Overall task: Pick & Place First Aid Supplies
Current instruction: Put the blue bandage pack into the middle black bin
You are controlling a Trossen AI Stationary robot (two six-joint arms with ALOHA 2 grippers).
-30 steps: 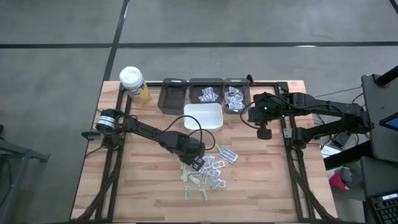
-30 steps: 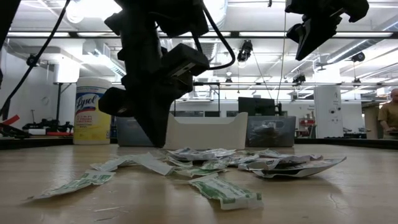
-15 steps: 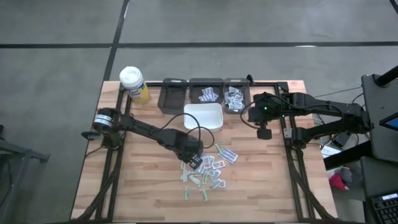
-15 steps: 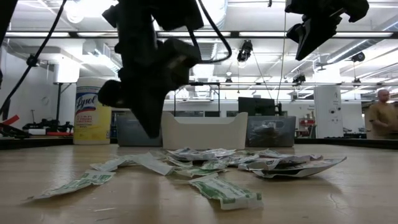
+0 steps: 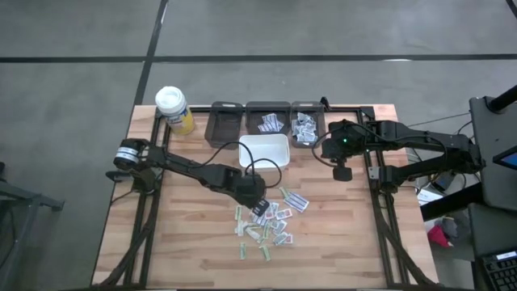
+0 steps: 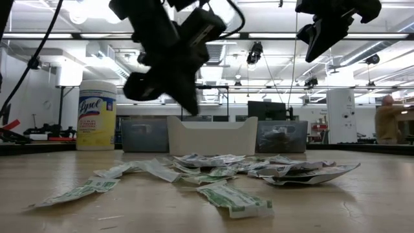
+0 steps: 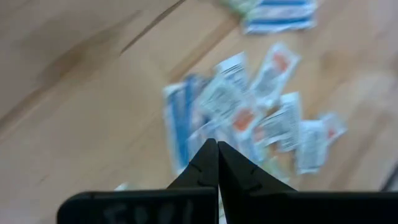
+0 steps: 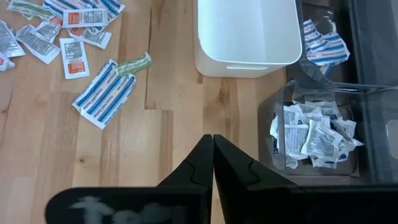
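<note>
Both grippers clenched, holding nothing

We see the left gripper (image 5: 258, 207) above the first aid supplies (image 5: 271, 220) scattered on the table (image 5: 186, 250); the right gripper (image 5: 342, 171) hangs beside the white bin (image 5: 264, 151)

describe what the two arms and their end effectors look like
Both arms are dark, jointed links with black cables looping off them. The left arm has a silvery round joint at its base; the right arm shows a green light. Each end effector has two tapered black fingers.
</note>
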